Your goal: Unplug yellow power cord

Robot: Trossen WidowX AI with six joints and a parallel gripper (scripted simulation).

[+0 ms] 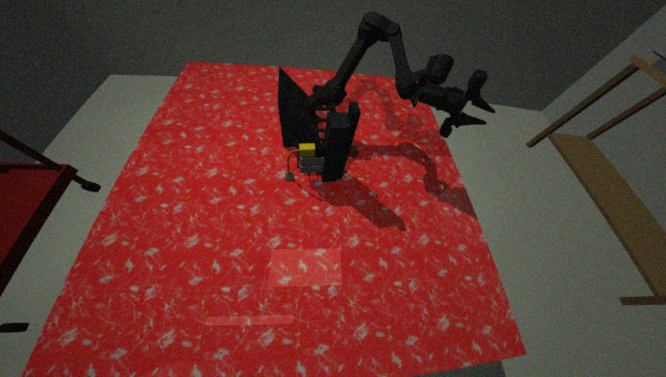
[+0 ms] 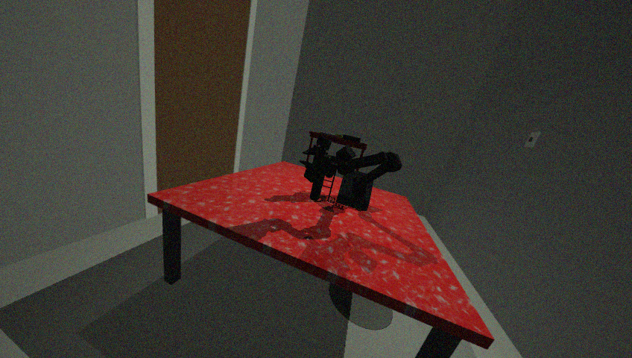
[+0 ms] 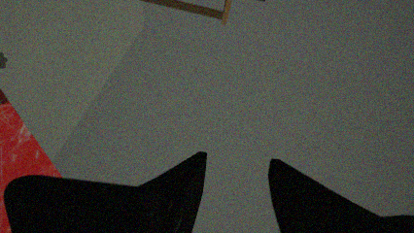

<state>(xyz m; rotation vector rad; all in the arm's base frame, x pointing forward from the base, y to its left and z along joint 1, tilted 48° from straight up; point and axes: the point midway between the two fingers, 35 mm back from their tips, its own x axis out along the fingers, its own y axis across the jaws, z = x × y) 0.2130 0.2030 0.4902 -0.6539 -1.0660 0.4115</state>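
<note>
Gripper (image 1: 467, 109) hangs upper right of the top view — partly open, black fingers holding nothing. Boxy yellow plug (image 1: 306, 149) sits centre frame on the grey power strip (image 1: 311, 164); approach should probably swing back, centring jaws over it.

Matt black tool (image 1: 468, 110) and arm (image 1: 374, 42) — a red, white-flecked, faintly glossy table top (image 1: 187, 233) — wooden frame (image 1: 607, 186).

Red table top (image 1: 187, 243) flecked white, yellow plug (image 1: 306, 148), seemingly black arm (image 1: 374, 42).
</note>
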